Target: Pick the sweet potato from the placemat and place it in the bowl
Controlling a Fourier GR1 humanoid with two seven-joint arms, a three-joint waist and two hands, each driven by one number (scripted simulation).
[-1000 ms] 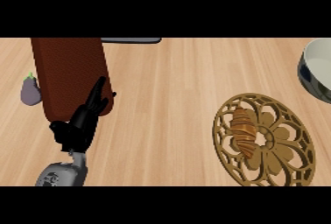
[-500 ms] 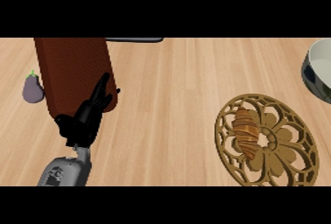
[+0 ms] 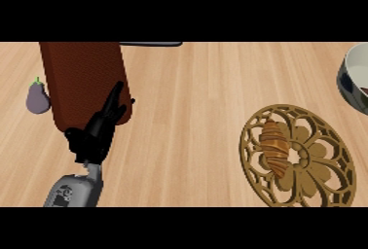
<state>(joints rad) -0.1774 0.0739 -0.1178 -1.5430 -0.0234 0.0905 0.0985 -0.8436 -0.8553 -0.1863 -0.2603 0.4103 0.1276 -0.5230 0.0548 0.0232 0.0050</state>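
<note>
An orange-brown croissant lies lengthwise on the left half of a round golden openwork placemat (image 3: 321, 181) at the right of the counter. The bowl (image 3: 354, 65), pale inside with a dark outside, is cut off by the right edge above the placemat. My left hand (image 3: 90, 141) is at the lower left, far from the croissant. It is open, with straight fingers pointing up over the lower edge of a dark red-brown board (image 3: 82, 78). It holds nothing. My right hand does not show.
A purple eggplant (image 3: 37, 98) lies left of the board. A dark flat object (image 3: 151, 44) pokes in at the top edge. Bare wooden counter (image 3: 194, 121) stretches between the board and the placemat.
My left hand and forearm have crept slightly upward and to the right along the board's edge. The croissant, placemat and bowl stay put.
</note>
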